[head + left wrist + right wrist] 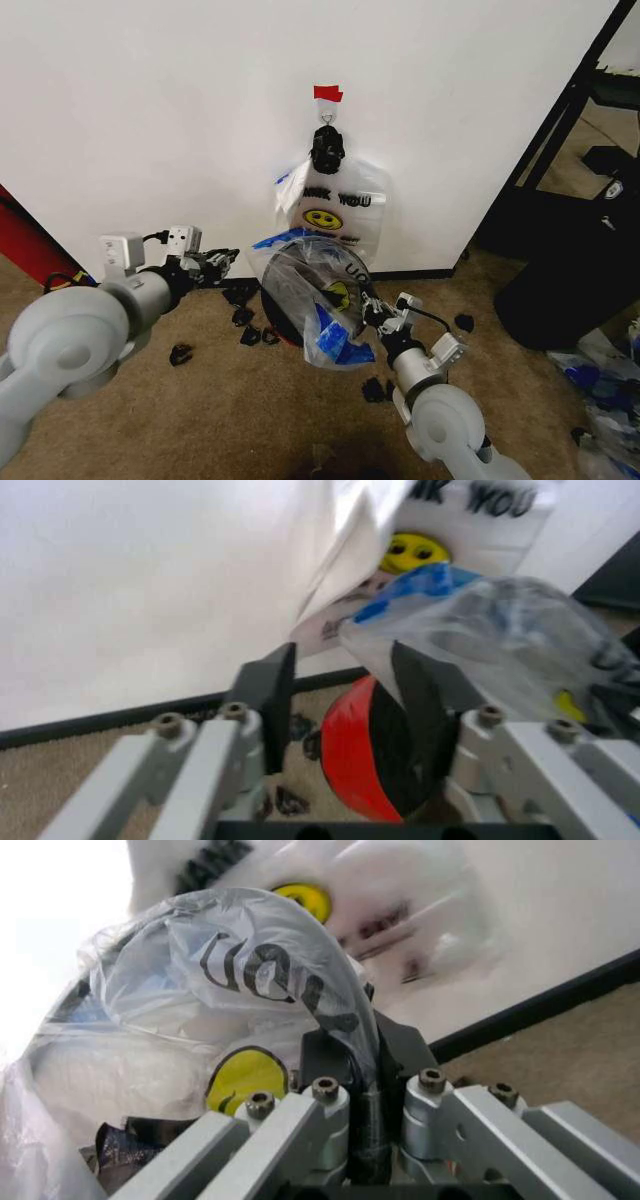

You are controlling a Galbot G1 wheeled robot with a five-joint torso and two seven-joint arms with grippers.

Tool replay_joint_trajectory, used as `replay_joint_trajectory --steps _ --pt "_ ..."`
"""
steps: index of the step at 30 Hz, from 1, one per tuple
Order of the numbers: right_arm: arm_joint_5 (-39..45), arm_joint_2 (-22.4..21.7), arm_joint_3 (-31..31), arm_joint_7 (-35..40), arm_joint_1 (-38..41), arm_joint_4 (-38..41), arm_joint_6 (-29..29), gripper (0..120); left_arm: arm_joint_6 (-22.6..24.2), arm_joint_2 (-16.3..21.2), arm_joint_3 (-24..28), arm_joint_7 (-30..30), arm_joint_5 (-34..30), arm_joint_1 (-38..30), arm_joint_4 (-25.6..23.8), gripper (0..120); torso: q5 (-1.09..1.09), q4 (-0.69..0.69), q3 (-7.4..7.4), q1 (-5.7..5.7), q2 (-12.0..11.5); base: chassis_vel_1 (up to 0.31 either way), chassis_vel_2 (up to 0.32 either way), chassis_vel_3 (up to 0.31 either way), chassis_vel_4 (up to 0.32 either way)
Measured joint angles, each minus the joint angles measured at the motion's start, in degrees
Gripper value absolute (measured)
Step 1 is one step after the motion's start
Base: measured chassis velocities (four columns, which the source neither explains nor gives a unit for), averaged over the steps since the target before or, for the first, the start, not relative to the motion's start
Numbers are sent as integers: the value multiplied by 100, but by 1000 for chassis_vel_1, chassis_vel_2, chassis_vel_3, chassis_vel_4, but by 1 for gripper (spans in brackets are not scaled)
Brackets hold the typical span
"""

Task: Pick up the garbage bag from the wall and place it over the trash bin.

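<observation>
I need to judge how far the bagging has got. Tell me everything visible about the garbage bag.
The garbage bag is thin, crinkly clear plastic with blue patches and black print, draped over the trash bin below the wall. The right gripper pinches its edge; the left gripper is open beside it.

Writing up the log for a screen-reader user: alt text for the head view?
A thin see-through plastic garbage bag with blue patches is draped over the small round black trash bin at the white wall. The right gripper pinches its edge; the left gripper hovers open beside it.
</observation>
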Motion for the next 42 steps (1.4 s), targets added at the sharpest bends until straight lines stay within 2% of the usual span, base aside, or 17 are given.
replay_joint_trajectory --steps 3,6,9,10,15,18,23,24,28,35,42 --pt "-282 49 -6 96 9 -53 48 1 -67 -209 242 -144 191 283 -322 61 1 -1 0 0 0 0 0 0 0" --pt "-481 64 -50 96 10 -66 74 1 -90 -378 453 -182 232 383 -347 68 -1 -2 0 0 0 0 0 0 0" --pt "-828 85 -167 59 51 -97 89 1 -68 -592 681 -212 45 428 -355 82 -1 0 0 0 -1 0 0 0 0" --pt "-828 85 -167 59 51 -97 89 1 -68 -592 681 -212 45 428 -355 82 -1 0 0 0 -1 0 0 0 0" --pt "-1271 92 -263 -70 39 -161 170 1 -19 -589 1014 -314 -295 22 -353 99 0 -2 0 0 -1 0 0 0 0" --pt "-1354 114 -265 -93 20 -178 206 1 -9 -590 1219 -327 -351 -183 -350 100 0 -1 0 0 -1 0 0 0 0" --pt "-1450 220 -250 -95 -20 -202 229 1 53 -863 2283 -541 -649 -1130 -210 98 -1 -1 0 0 -1 0 0 0 0" --pt "-1450 220 -250 -95 -20 -202 229 1 53 -863 2283 -541 -649 -1130 -210 98 -1 -1 0 0 -1 0 0 0 0" --pt "-1499 250 -224 -95 -58 -203 240 1 253 -1071 2912 -878 -828 -1709 34 97 -1 -3 0 0 -1 0 0 0 0" --pt "-1511 200 -193 -126 -95 -195 263 1 457 -1177 3070 -1107 -915 -1941 216 99 0 -1 1 0 -1 0 0 0 0" --pt "-1489 205 -205 -123 -30 -209 264 1 436 -1267 3158 -1099 -886 -1863 290 85 0 0 0 0 -1 0 0 0 0"
